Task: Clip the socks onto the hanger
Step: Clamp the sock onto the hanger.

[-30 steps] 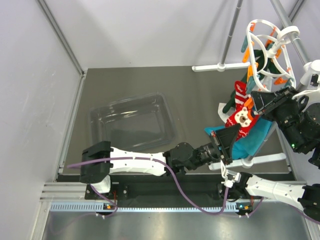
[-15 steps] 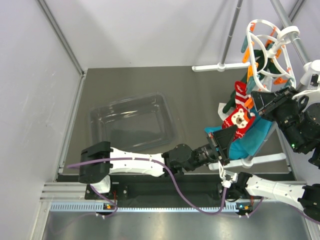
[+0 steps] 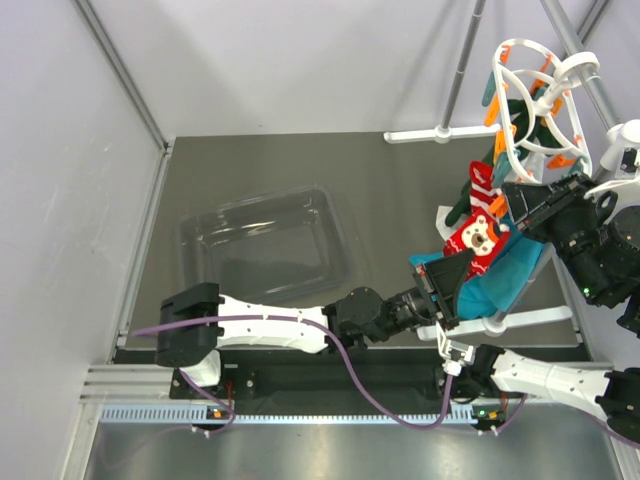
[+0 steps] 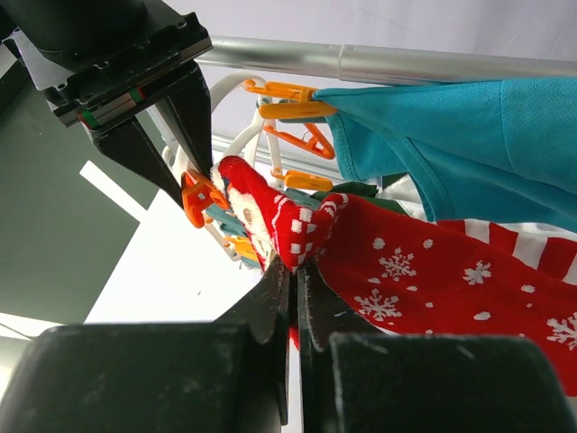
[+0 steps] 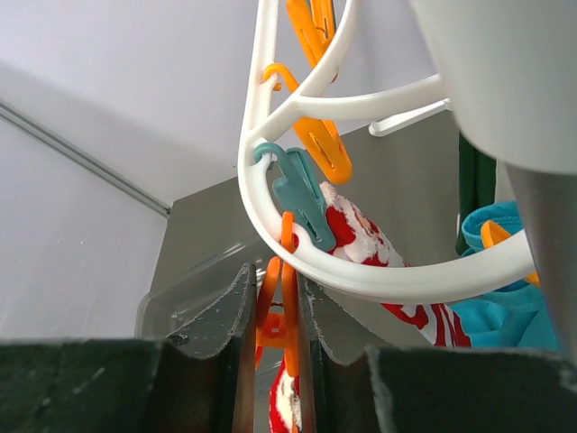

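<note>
The white round hanger (image 3: 519,43) hangs at the far right, with orange pegs dangling from it. My right gripper (image 3: 515,205) is shut on one orange peg (image 5: 281,311) under the hanger's rim (image 5: 361,281) and squeezes its handles. My left gripper (image 4: 294,271) is shut on the edge of a red snowflake sock (image 4: 424,271). It holds the sock's fluffy cuff (image 4: 245,194) up beside that peg (image 4: 196,195). In the top view this raised sock (image 3: 480,238) shows a face. A red-and-white striped sock (image 5: 365,230) hangs from a teal peg (image 5: 297,194).
A clear plastic tray (image 3: 265,245) lies on the table at left of centre. A teal cloth (image 3: 505,282) hangs from an orange peg on the hanger. The rack's white foot (image 3: 440,133) rests at the back. A dark green item (image 3: 463,207) hangs beside the socks.
My left gripper has shifted slightly to the left with the sock in it. The right gripper stays shut on the orange peg.
</note>
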